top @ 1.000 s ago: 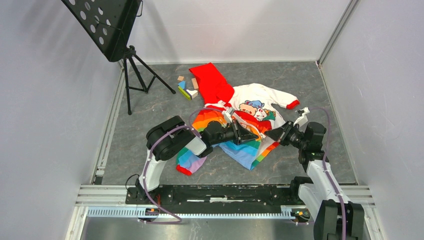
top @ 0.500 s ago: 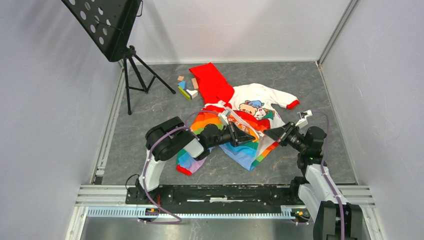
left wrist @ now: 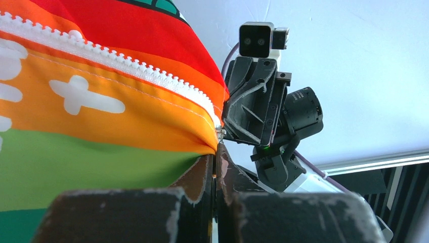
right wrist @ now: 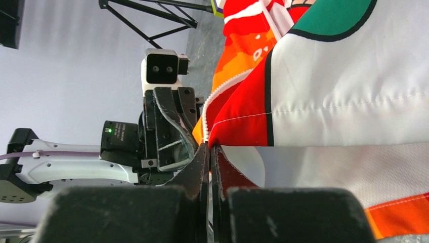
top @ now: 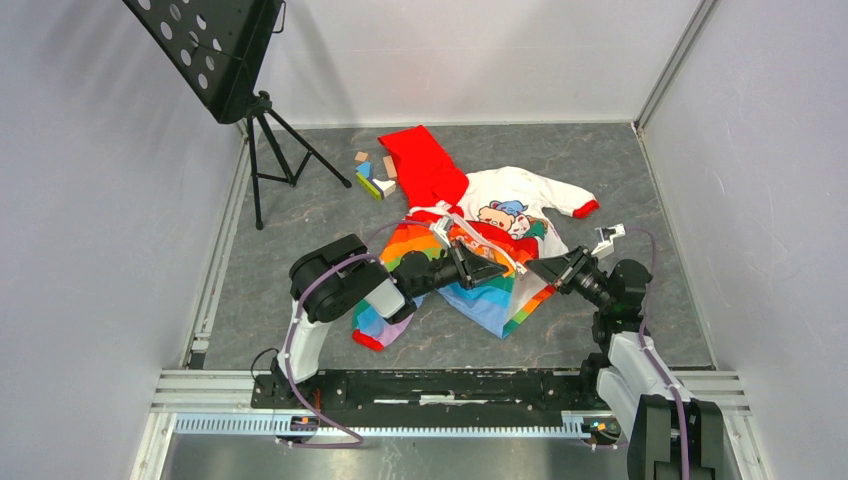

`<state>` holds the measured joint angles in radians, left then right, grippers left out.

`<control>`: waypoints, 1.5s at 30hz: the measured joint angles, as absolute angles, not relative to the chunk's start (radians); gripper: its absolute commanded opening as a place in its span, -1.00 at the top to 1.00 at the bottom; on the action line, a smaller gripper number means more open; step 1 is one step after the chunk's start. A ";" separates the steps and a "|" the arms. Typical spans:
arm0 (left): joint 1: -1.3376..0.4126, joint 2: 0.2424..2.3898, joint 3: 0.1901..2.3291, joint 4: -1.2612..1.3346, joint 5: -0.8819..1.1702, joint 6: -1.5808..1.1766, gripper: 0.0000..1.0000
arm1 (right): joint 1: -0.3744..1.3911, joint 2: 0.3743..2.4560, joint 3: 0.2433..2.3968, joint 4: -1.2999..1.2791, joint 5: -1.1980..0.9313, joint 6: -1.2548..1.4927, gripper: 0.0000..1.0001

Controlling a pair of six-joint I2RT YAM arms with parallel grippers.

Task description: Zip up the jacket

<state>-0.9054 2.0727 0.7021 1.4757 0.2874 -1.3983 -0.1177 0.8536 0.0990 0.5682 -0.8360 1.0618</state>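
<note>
Though lettering on the jacket (top: 515,190) is unreadable, your left gripper (top: 498,271) points toward three o'clock, the right gripper (top: 535,266) toward nine, both pinching its front edges.

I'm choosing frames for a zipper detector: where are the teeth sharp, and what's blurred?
Left wrist view: zipper teeth on the jacket crisp; the left gripper near the lens is soft and dark. Right wrist view: jacket sharp, right gripper blurred. Top view: even light, no glare, teeth too small.

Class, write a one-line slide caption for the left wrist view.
Left claw shut on the jacket's rainbow edge, near the end of its white zipper.
</note>
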 measured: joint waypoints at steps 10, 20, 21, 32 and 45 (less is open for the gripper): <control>-0.905 2.073 0.702 1.477 0.273 -1.398 0.95 | -0.118 0.860 0.066 0.690 -0.837 1.138 0.99; -0.905 2.073 0.679 1.486 0.262 -1.407 0.95 | -0.118 0.888 0.032 0.801 -0.833 1.213 0.99; -0.905 2.073 0.679 1.486 0.262 -1.412 0.95 | -0.118 0.891 0.031 0.812 -0.832 1.216 0.99; -0.905 2.067 0.679 1.492 0.262 -1.431 0.95 | -0.118 0.930 0.022 0.850 -0.829 1.215 0.99; -0.905 2.066 0.680 1.492 0.263 -1.441 0.95 | -0.118 0.957 0.020 0.890 -0.828 1.215 0.99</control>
<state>-0.9054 2.0663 0.6796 1.4921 0.2626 -1.4406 -0.1177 0.9569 0.0196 0.8898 -0.8280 1.2152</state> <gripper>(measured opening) 0.043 0.010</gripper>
